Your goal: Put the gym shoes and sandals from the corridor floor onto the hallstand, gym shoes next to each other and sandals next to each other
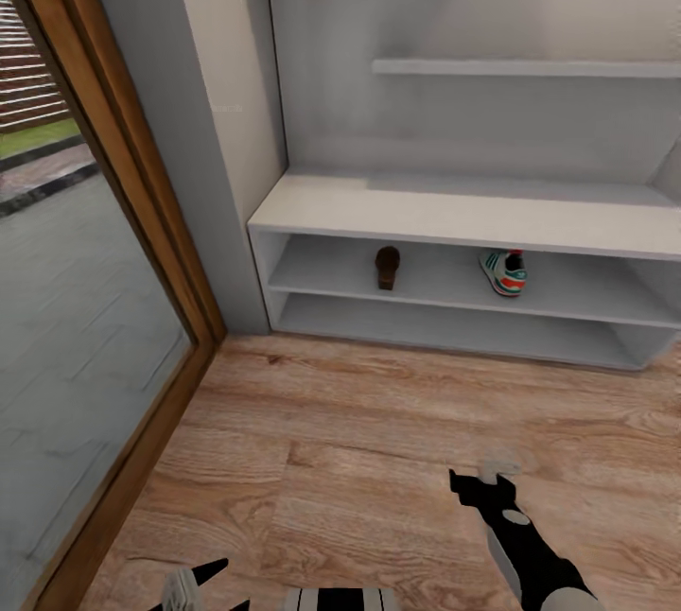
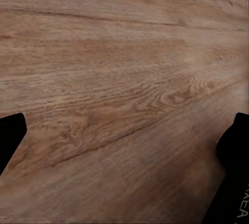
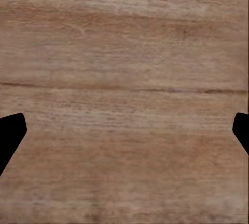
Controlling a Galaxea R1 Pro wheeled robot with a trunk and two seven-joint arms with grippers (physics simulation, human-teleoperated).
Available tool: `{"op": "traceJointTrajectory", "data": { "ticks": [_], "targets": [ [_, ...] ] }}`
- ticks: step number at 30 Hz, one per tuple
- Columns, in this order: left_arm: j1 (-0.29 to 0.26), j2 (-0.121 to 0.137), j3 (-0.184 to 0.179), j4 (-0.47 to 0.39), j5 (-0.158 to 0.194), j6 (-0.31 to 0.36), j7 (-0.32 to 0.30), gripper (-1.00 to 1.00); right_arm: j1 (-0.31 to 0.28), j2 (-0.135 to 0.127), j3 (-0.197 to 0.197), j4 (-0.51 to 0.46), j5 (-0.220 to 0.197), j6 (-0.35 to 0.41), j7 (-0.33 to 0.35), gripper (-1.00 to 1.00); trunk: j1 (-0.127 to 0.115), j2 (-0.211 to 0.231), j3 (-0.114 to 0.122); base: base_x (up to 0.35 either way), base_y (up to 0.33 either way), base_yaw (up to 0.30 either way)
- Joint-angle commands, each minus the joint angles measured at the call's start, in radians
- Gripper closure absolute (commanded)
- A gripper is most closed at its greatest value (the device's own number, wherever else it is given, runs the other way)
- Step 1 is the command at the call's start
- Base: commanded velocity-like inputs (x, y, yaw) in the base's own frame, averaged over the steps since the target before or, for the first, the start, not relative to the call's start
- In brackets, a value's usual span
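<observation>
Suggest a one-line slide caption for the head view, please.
One sandal and one gym shoe sit apart on the hallstand upper open shelf.

1. The hallstand stands against the far wall, its tabletop bare.
2. On its upper open shelf a brown sandal sits toward the left, and a gym shoe well apart to its right.
3. The corridor floor spreads in front.
4. The right claw hangs over the near floor; the left claw shows at the near edge.
5. A wood-framed glass door runs along the left.
</observation>
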Motion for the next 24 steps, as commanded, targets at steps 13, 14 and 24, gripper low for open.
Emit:
{"op": "traceJointTrajectory", "data": {
  "ticks": [13, 14, 24],
  "targets": [
    [0.000, 0.000, 0.002, 0.000, 0.003, -0.005, -0.001, -1.00, 0.080, -0.148, -0.004, 0.300, 0.011, -0.380, 0.255, -1.00, -0.001, 0.000, -0.001, -0.076, 0.000, 0.000],
    [0.000, 0.000, 0.002, 0.000, 0.002, -0.005, -0.001, -1.00, 0.080, -0.150, -0.004, 0.304, 0.011, -0.384, 0.266, -1.00, -0.001, 0.000, -0.001, -0.004, 0.000, 0.000],
    [0.001, -0.001, 0.001, 0.002, -0.001, -0.006, -0.001, -1.00, 0.081, -0.160, -0.004, 0.319, 0.008, -0.399, 0.303, -1.00, -0.001, 0.000, -0.001, -0.001, 0.000, 0.000]
  ]
}}
